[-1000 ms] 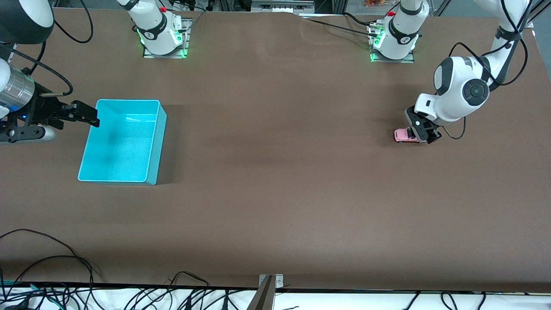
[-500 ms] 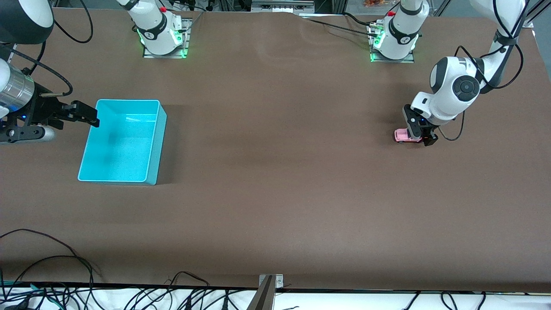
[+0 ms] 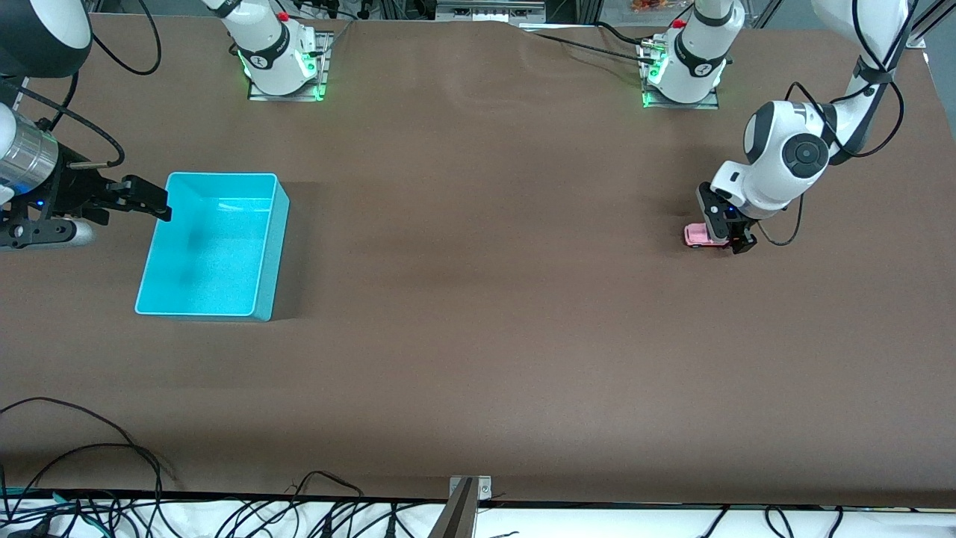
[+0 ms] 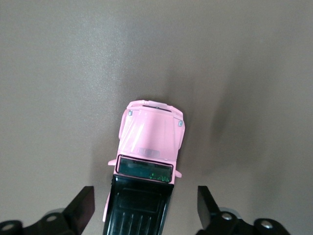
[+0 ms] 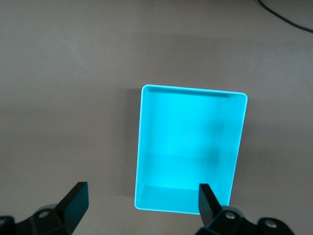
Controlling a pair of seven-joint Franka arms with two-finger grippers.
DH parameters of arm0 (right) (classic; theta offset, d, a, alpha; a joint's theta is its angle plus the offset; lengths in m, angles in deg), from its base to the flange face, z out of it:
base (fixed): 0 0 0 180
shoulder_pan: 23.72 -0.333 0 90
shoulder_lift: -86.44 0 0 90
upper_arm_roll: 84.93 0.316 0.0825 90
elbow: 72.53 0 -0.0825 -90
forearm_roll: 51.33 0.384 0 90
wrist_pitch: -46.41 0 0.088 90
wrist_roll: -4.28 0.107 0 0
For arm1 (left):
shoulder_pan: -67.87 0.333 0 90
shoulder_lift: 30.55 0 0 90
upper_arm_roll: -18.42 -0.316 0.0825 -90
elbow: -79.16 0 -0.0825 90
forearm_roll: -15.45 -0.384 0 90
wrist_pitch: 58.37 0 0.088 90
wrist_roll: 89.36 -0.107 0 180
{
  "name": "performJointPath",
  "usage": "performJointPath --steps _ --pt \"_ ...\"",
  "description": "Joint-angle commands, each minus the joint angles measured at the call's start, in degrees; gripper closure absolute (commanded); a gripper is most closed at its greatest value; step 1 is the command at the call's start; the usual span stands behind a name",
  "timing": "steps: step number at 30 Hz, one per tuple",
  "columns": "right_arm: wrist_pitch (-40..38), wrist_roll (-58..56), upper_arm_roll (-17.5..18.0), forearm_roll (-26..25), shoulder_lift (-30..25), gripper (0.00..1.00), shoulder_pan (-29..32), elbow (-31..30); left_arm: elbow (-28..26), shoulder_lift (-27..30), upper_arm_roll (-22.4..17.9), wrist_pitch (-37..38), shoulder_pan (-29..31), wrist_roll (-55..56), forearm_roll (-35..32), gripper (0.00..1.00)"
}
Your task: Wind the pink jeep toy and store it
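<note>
The pink jeep toy (image 3: 699, 235) stands on the brown table toward the left arm's end. My left gripper (image 3: 729, 240) is down over its black-roofed rear. In the left wrist view the jeep (image 4: 150, 142) lies between the open fingers (image 4: 81, 207), with a gap on each side and no touch. The turquoise bin (image 3: 278, 239) stands empty toward the right arm's end. My right gripper (image 3: 149, 200) waits open above the table beside the bin's end wall. In the right wrist view the bin (image 5: 193, 89) shows past the gripper (image 5: 141, 203).
Two arm bases with green lights (image 3: 282, 71) (image 3: 680, 75) stand along the table's edge farthest from the front camera. Loose cables (image 3: 89, 456) lie at the table's near edge. A metal bracket (image 3: 464, 501) sits at the near edge's middle.
My left arm's wrist has swung more upright and the gripper has shifted slightly along the jeep. The jeep and the right arm have not moved.
</note>
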Motion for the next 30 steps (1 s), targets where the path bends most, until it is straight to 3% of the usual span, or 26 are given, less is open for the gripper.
performJointPath --steps 1,12,16,19,26,30 --pt "-0.1 0.6 0.2 -0.6 0.2 0.00 0.3 0.7 -0.1 0.0 0.1 -0.8 0.9 -0.9 -1.8 0.19" --pt "-0.2 0.6 0.1 -0.6 0.2 0.00 0.3 0.6 0.3 0.1 0.1 -0.8 0.9 -2.2 -7.6 0.82" --pt "-0.2 0.6 0.1 -0.6 0.3 0.00 0.3 0.6 0.5 -0.1 0.1 -0.8 0.8 -2.1 -7.5 0.88" --pt "-0.2 0.6 0.1 -0.6 0.3 0.00 0.4 0.6 0.6 0.2 0.1 -0.8 0.8 -2.2 -7.7 1.00" --pt "-0.2 0.6 0.1 -0.6 0.3 0.00 0.4 0.6 0.6 0.9 0.4 -0.7 0.8 -2.0 -6.1 1.00" --pt "-0.2 0.6 0.1 -0.6 0.3 0.00 0.3 0.6 1.3 1.5 2.8 -0.4 0.8 -1.5 -4.3 1.00"
